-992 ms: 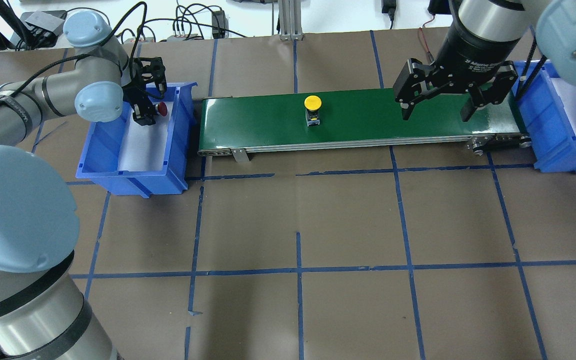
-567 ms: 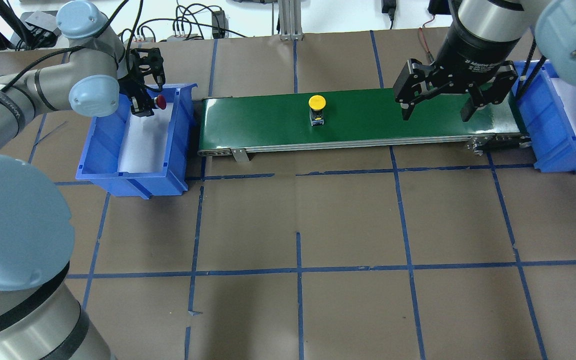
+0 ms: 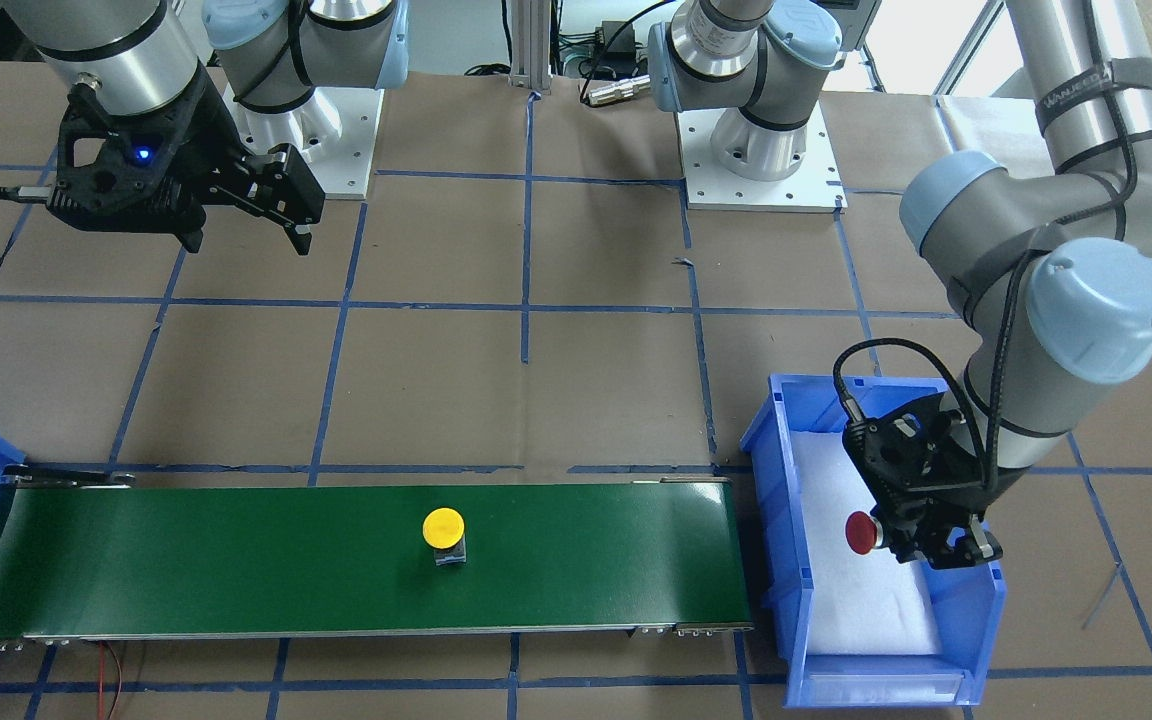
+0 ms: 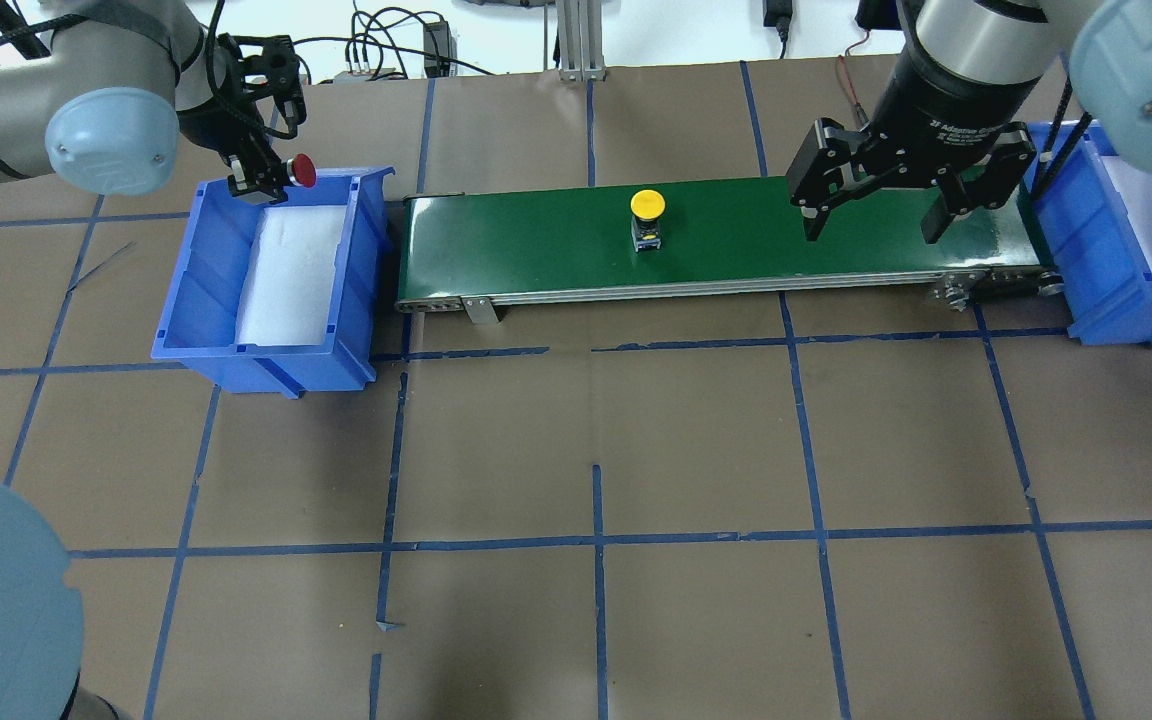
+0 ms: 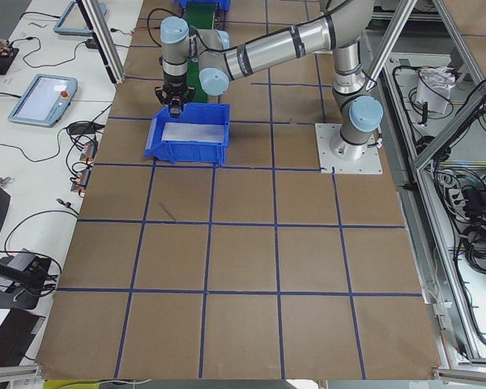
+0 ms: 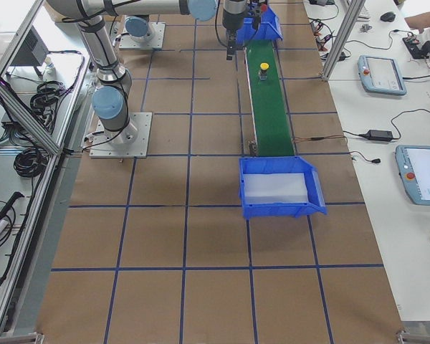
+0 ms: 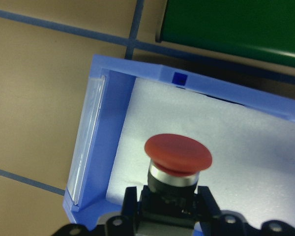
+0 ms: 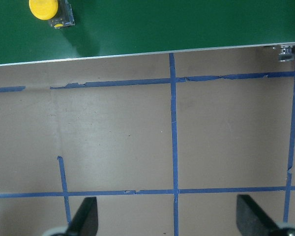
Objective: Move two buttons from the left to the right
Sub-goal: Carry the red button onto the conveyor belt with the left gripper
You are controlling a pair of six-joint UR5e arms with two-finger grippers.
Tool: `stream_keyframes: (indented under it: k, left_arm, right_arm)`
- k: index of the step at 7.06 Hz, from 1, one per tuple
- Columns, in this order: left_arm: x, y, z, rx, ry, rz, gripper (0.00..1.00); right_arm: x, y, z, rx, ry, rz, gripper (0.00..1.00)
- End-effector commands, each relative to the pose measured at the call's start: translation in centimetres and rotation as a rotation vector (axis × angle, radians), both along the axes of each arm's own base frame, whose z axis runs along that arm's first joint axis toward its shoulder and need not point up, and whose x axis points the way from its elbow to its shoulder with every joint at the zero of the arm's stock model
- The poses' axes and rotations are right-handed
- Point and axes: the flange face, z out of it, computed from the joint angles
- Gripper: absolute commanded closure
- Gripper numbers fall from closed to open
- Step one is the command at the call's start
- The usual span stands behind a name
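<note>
The left tool [image 4: 264, 184] was clamped on the black body of the red button [image 4: 304, 171], its glossy domed cap above the blue plastic bin [image 4: 198, 262] lined with white foam. The yellow button [image 4: 647, 204] stood upright on the smooth green belt [image 4: 516, 240]. The right tool [image 4: 872, 236] hung wide open, holding nothing.

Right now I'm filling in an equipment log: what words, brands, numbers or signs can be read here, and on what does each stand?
"2F Adaptive...", rest blurred: black collar above the right claw.
"WAN...", rest unclear: black strap on the left arm.
No legible marks: red button in the left claw, yellow button.
Too small to read: tablet screens beside the table.
</note>
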Motion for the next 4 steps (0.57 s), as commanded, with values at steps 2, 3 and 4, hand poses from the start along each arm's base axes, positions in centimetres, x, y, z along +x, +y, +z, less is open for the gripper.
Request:
stream_keyframes:
  k: [2,3,4]
  left_arm:
    - [-12.0,2.4,1.8,-0.017,0.024,0.035,0.74]
    - [-15.2,3.0,0.9,-0.008,0.042,0.091,0.74]
    - [-17.2,3.3,0.0,0.000,0.070,0.246,0.74]
  right_arm:
    - [0.0,0.0,0.0,0.002,0.000,0.000,0.00]
    - [-0.1,0.0,0.0,0.000,0.002,0.000,0.00]
    - [-0.2,-0.1,0.0,0.000,0.002,0.000,0.00]
